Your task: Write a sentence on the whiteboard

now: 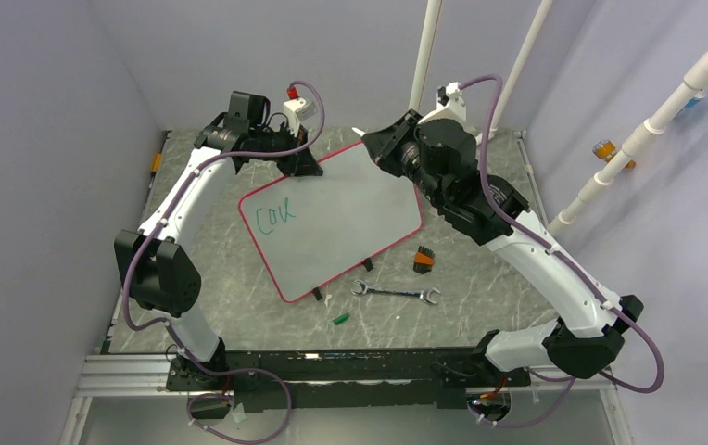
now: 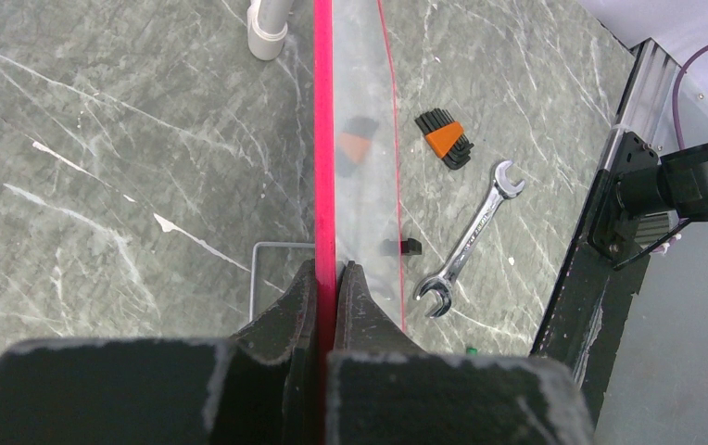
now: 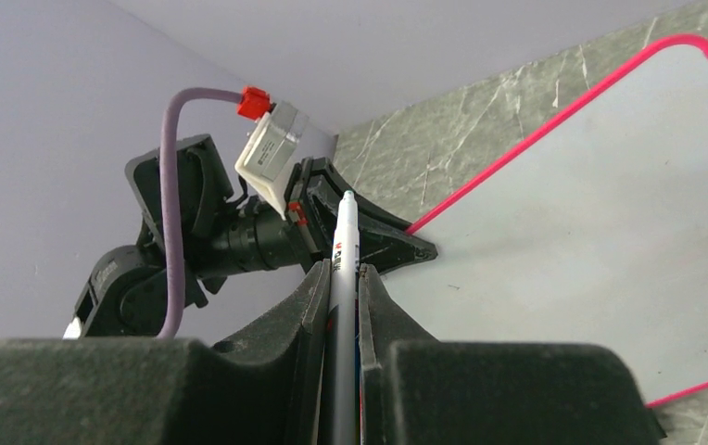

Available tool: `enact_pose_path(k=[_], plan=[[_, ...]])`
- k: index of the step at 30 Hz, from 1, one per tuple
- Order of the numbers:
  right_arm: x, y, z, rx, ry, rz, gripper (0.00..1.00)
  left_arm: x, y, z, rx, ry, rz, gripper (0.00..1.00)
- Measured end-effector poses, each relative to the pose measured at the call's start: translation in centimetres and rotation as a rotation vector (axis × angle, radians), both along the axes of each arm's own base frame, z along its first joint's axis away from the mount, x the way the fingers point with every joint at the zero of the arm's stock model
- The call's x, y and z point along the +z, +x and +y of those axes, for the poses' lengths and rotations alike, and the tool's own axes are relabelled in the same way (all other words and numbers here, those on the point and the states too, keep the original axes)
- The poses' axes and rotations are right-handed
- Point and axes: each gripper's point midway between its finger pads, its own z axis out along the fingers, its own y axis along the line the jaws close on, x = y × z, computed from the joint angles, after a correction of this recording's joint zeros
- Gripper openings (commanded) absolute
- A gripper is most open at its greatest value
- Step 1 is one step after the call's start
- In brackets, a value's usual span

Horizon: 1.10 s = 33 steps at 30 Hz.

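Note:
The whiteboard (image 1: 341,222), white with a thin red rim, lies tilted on the table. Green lettering reading "Cou", the sentence (image 1: 274,215), sits near its left corner. My left gripper (image 1: 300,163) is shut on the board's far rim; in the left wrist view its jaws (image 2: 329,271) pinch the red edge of the whiteboard (image 2: 325,111). My right gripper (image 1: 376,145) hovers by the far corner, shut on a white marker (image 3: 343,243). The marker's tip points toward the left gripper (image 3: 404,247), above the whiteboard (image 3: 600,213). The lettering is out of both wrist views.
A wrench (image 1: 397,293) (image 2: 473,237), an orange-and-black hex key set (image 1: 423,259) (image 2: 445,139) and a small green cap (image 1: 340,318) lie on the marble table near the board's near edge. Black clips (image 1: 366,264) stick out from that edge. White pipes (image 1: 424,56) stand at the back.

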Motion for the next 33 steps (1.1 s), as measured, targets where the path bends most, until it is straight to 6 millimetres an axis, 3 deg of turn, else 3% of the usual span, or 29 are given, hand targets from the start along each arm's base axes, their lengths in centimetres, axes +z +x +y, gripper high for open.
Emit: enact_pose_path(k=[4, 11, 16, 22, 33], plan=[[-1.6, -0.5, 0.5, 0.044, -0.023, 0.009, 0.00, 0.0, 0.0, 0.0, 0.000, 0.000, 0.000, 0.00], [-9.0, -2.0, 0.4, 0.157, -0.181, -0.013, 0.00, 0.0, 0.0, 0.0, 0.002, -0.001, -0.007, 0.00], [-12.1, -2.6, 1.0, 0.261, -0.284, -0.078, 0.00, 0.1, -0.2, -0.1, 0.003, 0.000, -0.006, 0.00], [-13.7, -3.1, 2.5, 0.382, -0.357, -0.169, 0.00, 0.2, -0.2, -0.1, 0.003, 0.000, -0.006, 0.00], [-13.9, -3.4, 6.4, 0.556, -0.337, -0.302, 0.00, 0.2, -0.3, -0.1, 0.003, -0.002, -0.011, 0.00]])
